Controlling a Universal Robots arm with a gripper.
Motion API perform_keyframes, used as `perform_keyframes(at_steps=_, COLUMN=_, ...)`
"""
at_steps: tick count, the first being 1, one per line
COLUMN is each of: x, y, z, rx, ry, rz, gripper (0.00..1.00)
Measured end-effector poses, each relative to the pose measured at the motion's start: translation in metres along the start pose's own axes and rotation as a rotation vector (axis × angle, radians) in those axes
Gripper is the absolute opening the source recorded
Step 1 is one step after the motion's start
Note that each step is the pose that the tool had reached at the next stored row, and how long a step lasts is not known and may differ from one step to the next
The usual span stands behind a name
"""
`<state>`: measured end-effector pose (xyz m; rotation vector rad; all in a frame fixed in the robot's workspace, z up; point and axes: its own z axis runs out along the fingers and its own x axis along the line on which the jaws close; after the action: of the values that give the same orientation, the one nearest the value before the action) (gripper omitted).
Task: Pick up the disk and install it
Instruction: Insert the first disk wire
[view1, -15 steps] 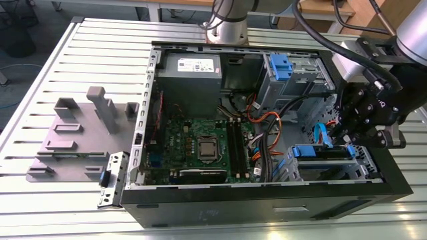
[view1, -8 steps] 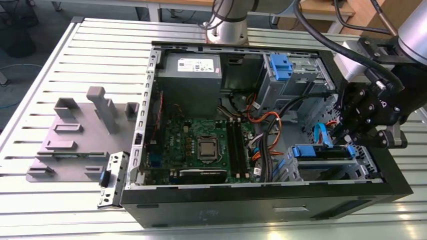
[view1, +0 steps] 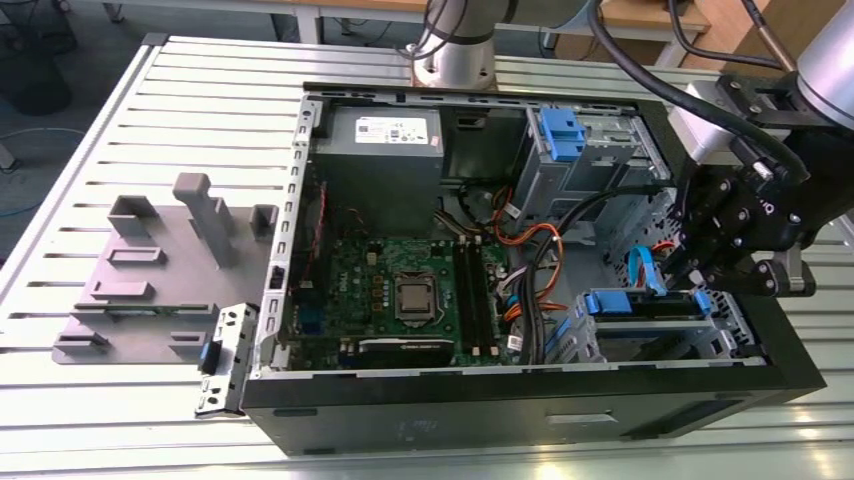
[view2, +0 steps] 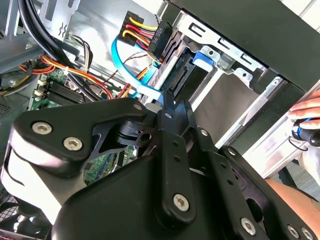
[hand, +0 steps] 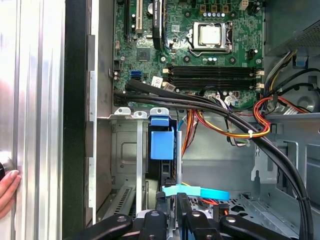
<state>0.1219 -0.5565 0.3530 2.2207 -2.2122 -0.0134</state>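
The disk (hand: 162, 172) stands on edge in a slot of the drive cage (hand: 127, 150) in a corner of the open computer case. Its blue rail tab (hand: 162, 140) faces the motherboard. In the exterior view its blue rail (view1: 643, 300) shows at the cage's top, at the case's lower right. My gripper (hand: 175, 201) hangs just over the disk's rear edge, its black fingers slightly open with nothing between them. A light blue data cable (hand: 196, 191) crosses right by the tips. In the second wrist view the part-open gripper (view2: 169, 104) points at the disk's connector end (view2: 181, 75).
The case (view1: 534, 410) lies open on a slatted table with the motherboard (view1: 400, 290), a grey power-supply box (view1: 380, 135) and black cable bundles (hand: 210, 105). A grey stand with posts (view1: 147, 270) sits at the exterior view's left. A person's hand (hand: 7, 185) rests outside the case wall.
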Motion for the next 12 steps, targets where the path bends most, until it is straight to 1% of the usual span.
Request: perform_keyframes(at_steps=12, x=0.0, y=-0.0005, z=0.0, rx=0.0, ry=0.0, rz=0.0, gripper=0.24)
